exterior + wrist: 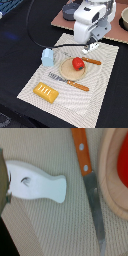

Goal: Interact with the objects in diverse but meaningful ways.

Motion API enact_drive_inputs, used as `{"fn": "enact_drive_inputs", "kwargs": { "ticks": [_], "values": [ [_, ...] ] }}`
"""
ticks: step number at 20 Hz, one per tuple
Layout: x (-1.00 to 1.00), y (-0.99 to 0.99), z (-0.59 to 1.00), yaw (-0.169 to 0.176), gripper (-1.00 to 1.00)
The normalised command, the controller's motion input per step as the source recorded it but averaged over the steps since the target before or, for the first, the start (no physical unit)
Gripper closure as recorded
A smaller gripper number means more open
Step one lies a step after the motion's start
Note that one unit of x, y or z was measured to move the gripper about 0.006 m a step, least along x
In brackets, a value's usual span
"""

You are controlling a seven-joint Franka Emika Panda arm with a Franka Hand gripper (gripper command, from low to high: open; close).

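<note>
My gripper [91,48] hangs low over the far right part of the beige placemat [100,95], right at a white elongated piece [39,185]. In the wrist view that piece lies flat on the mat, one end under a dark gripper part [2,178]; I cannot tell how the jaws stand. An orange-handled knife [84,158] lies beside it, also in the exterior view [92,61]. A red round fruit [78,63] sits on the round tan plate [66,71]. A pale-blue house-shaped box [48,57] stands to the exterior view's left of the plate. A yellow-orange ridged block [46,91] lies near the front.
A second orange-handled piece of cutlery [72,83] lies in front of the plate. A brown board [62,20] with a grey pot [71,10] is behind the placemat, and a bowl [124,19] sits at the far right. A black cable [35,37] loops over the dark table.
</note>
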Motion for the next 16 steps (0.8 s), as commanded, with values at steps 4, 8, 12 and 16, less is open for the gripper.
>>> {"fn": "enact_drive_inputs", "kwargs": {
  "ticks": [4,8,12,16],
  "values": [
    [-0.03,-0.41,0.0,-0.11,-1.0],
    [0.0,-0.29,0.0,-0.071,-1.0],
    [0.0,-0.19,-0.04,-0.047,-1.0],
    [0.0,-0.15,-0.07,-0.04,-1.0]
  ]
}}
